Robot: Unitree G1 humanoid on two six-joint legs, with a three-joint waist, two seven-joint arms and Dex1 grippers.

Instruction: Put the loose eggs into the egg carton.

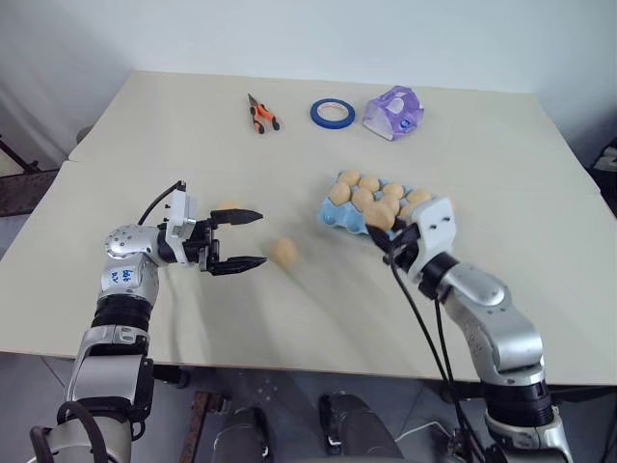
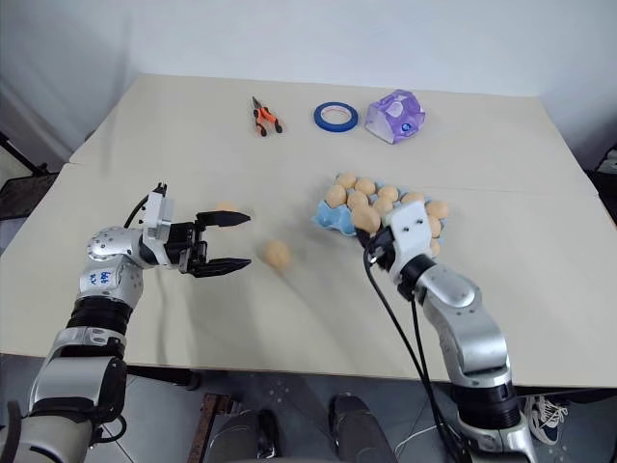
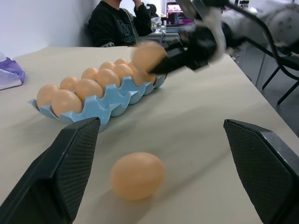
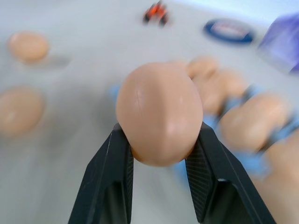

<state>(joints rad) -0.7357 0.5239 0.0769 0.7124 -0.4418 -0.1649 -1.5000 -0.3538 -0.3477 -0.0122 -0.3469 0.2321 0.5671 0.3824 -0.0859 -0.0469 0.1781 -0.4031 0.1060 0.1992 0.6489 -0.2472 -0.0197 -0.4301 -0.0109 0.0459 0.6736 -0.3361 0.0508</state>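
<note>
The right gripper (image 4: pixel 159 140) has its two black fingers pinched on a tan egg (image 4: pixel 160 112), held clear of the table just at the near end of the light blue egg carton (image 1: pixel 339 214). The carton sits right of the middle of the table (image 1: pixel 193 125) and is nearly full of eggs, row after row of them in its cups.

Over on the left side, the left gripper (image 1: pixel 241 240) hangs level with its fingers spread wide, nothing between them, pointing across toward the carton. A loose egg (image 1: pixel 284 252) lies on the tabletop just past its fingertips, between the two grippers. Another loose egg (image 1: pixel 227 206) rests just behind the upper finger, partly hidden by it.

Along the far edge of the table lie three other things in a row: orange-handled pliers (image 1: pixel 261 115), a blue tape ring (image 1: pixel 332 113), and a purple-and-white plastic pack (image 1: pixel 393 113), which is nearest the far right corner.

Beyond the right side of the table, a person in a dark top (image 3: pixel 119 23) sits at a desk.
</note>
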